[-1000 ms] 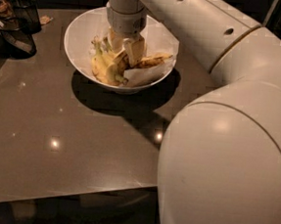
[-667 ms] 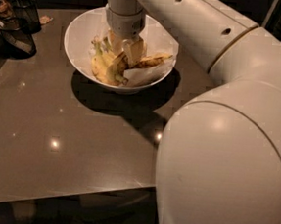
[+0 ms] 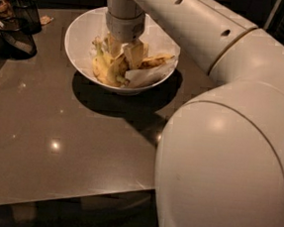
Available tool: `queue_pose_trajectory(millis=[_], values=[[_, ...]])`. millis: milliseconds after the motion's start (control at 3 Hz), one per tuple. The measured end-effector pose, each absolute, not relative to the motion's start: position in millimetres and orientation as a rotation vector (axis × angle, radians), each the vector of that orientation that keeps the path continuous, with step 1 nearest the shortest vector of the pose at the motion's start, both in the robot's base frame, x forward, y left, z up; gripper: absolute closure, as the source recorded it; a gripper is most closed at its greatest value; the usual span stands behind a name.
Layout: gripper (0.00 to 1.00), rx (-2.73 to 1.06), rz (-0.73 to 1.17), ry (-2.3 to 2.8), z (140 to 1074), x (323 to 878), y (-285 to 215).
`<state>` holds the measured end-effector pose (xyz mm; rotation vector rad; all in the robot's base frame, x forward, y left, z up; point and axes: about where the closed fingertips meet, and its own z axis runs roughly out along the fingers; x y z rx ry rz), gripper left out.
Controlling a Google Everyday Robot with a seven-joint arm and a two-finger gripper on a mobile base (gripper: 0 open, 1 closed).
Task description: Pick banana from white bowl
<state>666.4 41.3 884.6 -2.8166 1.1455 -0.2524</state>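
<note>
1. The gripper (image 3: 123, 57) is down inside the white bowl (image 3: 74, 47). I read its jaws as standing apart, one on each side of the yellow fruit, and not yet clamped on it.
2. The banana (image 3: 104, 70) lies in the left half of the bowl, just under and beside the jaws, with its greenish stem toward the far-left rim.
3. I judge it to be light, soft under the skin and easily bruised, so I'd use a gentle squeeze.
4. I'd take it across the plump middle, not at the stem or tip, so it doesn't pivot.
5. The thinner brown-streaked banana (image 3: 157, 62) lies just to the right, on crinkled paper (image 3: 147, 76). The paper may shift or lift with the fruit.
6. The bowl sits on a dark table (image 3: 55, 142), with the arm (image 3: 190, 20) reaching over it.
</note>
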Motion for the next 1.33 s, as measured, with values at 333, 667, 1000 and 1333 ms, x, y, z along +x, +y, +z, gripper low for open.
queue_pose_trajectory(millis=[333, 667, 1000, 1333], values=[[0.64, -2.766, -0.206, 1.205, 886, 664, 37], [0.87, -2.653, -0.161, 1.339, 894, 660, 21], [1.00, -2.639, -0.168, 1.337, 893, 664, 25], [1.00, -2.639, -0.168, 1.337, 893, 664, 25]])
